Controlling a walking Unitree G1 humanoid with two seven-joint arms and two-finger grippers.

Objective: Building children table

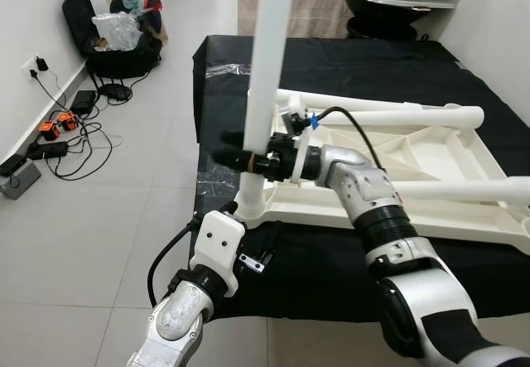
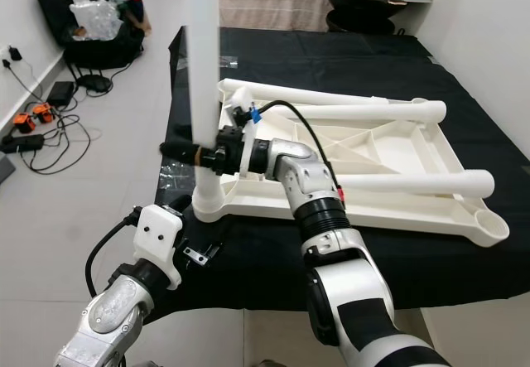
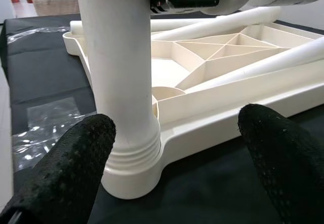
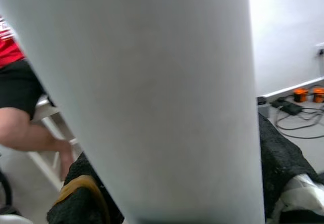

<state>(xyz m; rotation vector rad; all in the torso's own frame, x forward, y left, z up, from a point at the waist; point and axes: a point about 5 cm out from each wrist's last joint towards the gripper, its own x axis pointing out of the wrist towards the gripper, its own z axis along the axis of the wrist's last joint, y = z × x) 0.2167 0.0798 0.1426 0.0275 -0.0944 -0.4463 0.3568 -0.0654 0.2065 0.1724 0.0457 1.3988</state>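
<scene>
Where it leaves frame, upright leg (image 1: pixel 269 69) top cut off; right gripper (image 1: pixel 240 158) jaws clamping it; left gripper (image 3: pixel 172 148) jaws agape.

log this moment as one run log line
stage: seating upright leg in corner socket of tabletop | right gripper: shut on leg | left gripper: open, fingers flanking leg base | surface: black cloth

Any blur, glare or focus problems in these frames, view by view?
Eye views: evenly lit and sharp, though the upright leg washes out near the top. Left wrist view: the near fingers look soft, the tabletop behind is clear. Right wrist view: the leg sits so close it is a featureless pale blur; the background is sharper.
</scene>
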